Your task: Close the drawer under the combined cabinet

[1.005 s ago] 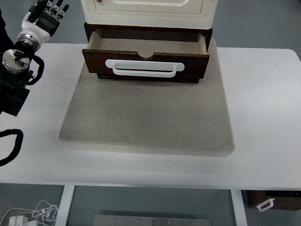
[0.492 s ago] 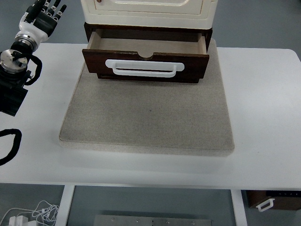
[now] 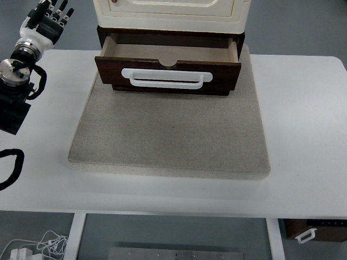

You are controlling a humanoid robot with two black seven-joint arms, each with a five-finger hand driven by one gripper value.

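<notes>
The drawer (image 3: pixel 168 67) stands pulled out from under the cream cabinet (image 3: pixel 171 13), its dark front and white handle (image 3: pixel 166 79) facing the near side, and the whole unit sits at the far edge of a grey mat (image 3: pixel 171 130) on the white bench (image 3: pixel 303 124). The left hand (image 3: pixel 47 19) hovers at the far left corner, beyond the bench edge and well apart from the drawer, with its fingers (image 3: pixel 60 10) spread and straight, holding nothing. Its arm (image 3: pixel 15 81) comes in along the left edge over the bench, with a black cable (image 3: pixel 13 168) looping below it.
</notes>
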